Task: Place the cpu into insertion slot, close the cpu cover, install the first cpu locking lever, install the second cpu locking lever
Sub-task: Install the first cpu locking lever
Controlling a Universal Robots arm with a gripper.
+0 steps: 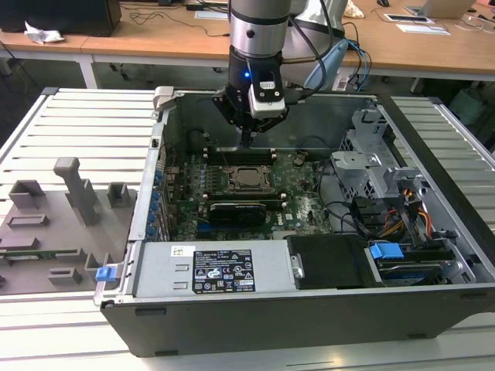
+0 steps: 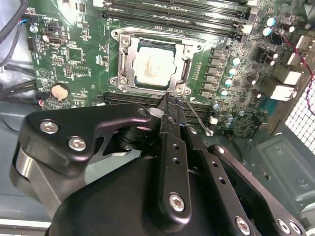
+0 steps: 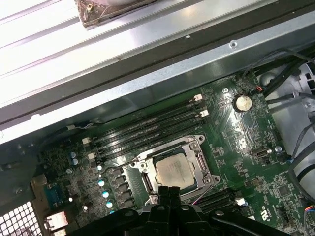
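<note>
Chip seated in socket, cover down, hand hovering just off the socket edge.

The cpu (image 2: 151, 65) lies flat in the insertion slot (image 2: 129, 59), pale metal top facing up, sides square with the board's memory slots (image 3: 147, 129) (square part, no real long axis). The cpu cover (image 2: 189, 66) lies closed over it, the chip top showing through its opening. In both wrist views the hand (image 2: 170, 102) has its fingers together, nothing between them, tip just beside a socket edge that faces memory slots. A thin wire lever (image 2: 197, 119) runs slanted beside the tip; whether it is latched I cannot tell. The hand's own body hides the board next to the socket. The case (image 1: 255, 305) stands open on the worktop (image 1: 85, 124); print on its label (image 1: 223, 271) is too small to read.
</note>
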